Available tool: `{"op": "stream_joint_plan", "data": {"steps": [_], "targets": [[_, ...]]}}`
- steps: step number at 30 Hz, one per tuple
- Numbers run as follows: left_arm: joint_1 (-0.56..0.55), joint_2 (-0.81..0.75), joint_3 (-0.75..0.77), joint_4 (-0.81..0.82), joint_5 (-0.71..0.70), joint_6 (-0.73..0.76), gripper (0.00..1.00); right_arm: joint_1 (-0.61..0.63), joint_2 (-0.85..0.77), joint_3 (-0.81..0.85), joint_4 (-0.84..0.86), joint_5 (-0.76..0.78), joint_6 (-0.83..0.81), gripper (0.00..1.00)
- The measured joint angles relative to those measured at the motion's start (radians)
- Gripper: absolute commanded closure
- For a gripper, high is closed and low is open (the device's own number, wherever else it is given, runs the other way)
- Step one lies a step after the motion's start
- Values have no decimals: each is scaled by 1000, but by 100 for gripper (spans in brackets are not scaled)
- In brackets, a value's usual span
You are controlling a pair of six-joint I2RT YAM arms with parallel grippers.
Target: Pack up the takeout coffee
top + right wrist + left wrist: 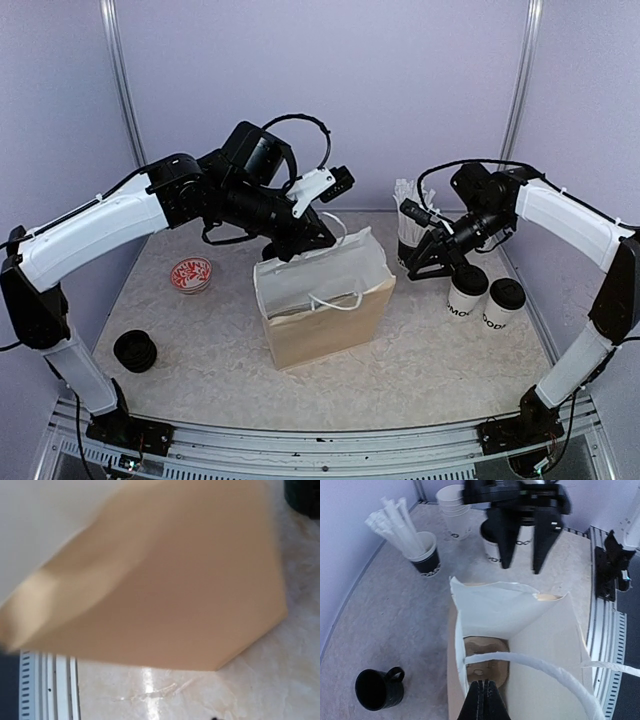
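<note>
On the right side of the table (440, 375), the two takeout coffee cups (467, 292) stand side by side with their black lids on, well outside the paper bag (330, 320) at the centre. Neither is held. The right gripper (521, 566) hangs just beside them on the bag's side, its fingers spread with nothing between them. Its own camera gives only a blurred stretch of brown paper.

The left gripper (483, 686) sits at the bag's rim with its fingers pressed together. It looks to me to be nipping the paper edge to keep the mouth open, though the pinch itself is hard to make out. Down inside the bag I see a brown cardboard insert (485, 666) and no cup.

So I judge the packing hardly begun: the bag is upright and open, but both coffees have yet to be lifted in. The straw holder (408, 230) stands behind the cups, near the back wall.
</note>
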Motion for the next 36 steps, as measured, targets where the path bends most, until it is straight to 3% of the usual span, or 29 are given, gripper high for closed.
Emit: {"op": "stream_joint_plan", "data": {"steps": [7,23,33,36], "targets": [[-186,-34,-5,-17,11,-2,100,-23,0,0,3,0,8,59],[-385,-87,-76,-53,42,-103,100,-24,-6,-32,13,-21,10,57],[-401,-87,-109,-69,14,-139,100,-24,-13,-39,11,-7,4,53],[-393,-86,-103,-76,-50,-130,100,-24,-35,-37,8,48,-3,41]]}}
